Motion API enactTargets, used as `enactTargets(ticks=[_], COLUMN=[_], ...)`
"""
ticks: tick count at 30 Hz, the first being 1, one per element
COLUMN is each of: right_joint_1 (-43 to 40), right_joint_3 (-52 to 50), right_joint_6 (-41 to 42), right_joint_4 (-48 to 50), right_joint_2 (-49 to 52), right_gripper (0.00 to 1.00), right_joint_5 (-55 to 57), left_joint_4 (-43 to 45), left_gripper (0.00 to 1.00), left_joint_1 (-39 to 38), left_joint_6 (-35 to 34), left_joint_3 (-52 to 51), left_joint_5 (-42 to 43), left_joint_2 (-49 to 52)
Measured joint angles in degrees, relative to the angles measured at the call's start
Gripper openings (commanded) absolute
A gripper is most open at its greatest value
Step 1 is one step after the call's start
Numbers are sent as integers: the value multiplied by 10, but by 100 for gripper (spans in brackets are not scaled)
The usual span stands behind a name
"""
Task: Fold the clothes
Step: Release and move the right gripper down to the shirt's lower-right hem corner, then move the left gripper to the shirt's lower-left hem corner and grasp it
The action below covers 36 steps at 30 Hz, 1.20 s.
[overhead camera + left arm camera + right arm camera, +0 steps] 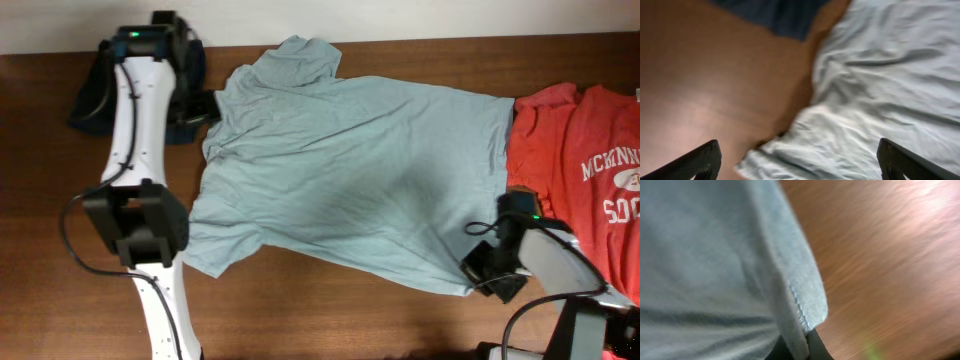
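Red T-shirt (560, 140) shows white lettering (612, 182), perhaps "MCMINN", "SOC".

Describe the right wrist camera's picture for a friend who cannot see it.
The right gripper pinches the stitched corner of a pale grey-teal T-shirt at the bottom edge of the picture. The cloth fills the left side; the brown wooden table fills the right, blurred.

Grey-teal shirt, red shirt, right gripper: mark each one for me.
Grey-teal shirt (360, 170): overhead view, middle of its body.
Red shirt (550, 140): overhead view, plain cloth left of the lettering.
Right gripper (800, 349): right wrist view, between its fingertips, shut on the shirt's stitched edge.
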Motion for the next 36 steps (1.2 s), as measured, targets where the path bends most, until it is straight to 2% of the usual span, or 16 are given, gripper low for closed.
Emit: enactTargets(ticks=[4,8,11,16,21,25,27,28,36], right_joint_1=[-81,-98,-98,-99,-99,-99,-99,-99,-99], right_joint_3=[0,0,0,-1,-1,-1,-1,-1,-1], right_joint_6=[-27,-47,-56,-66,-68,-68,-68,-68,-70], right_joint_4=[11,14,16,17,17,17,17,18,18], right_joint_2=[0,0,0,0,0,0,0,0,0], right_gripper=[4,4,4,4,4,4,4,4,4], right_joint_5=[-17,-24,-25,-24,-24,-25,-24,-24,-26], left_joint_4=[-30,-45,-47,-49,-46,-45,-43,-40,63], left_gripper=[99,99,99,99,99,89,89,84,79], left_joint_1=[34,34,15,-7,0,2,2,2,3], left_joint_6=[-5,8,30,46,68,87,100,102,113], left_joint_3=[0,-12,-84,-224,-270,-308,-349,-369,-579], left_joint_5=[17,45,82,97,96,96,96,96,101], left_joint_2=[0,0,0,0,-17,-77,-115,-127,-143])
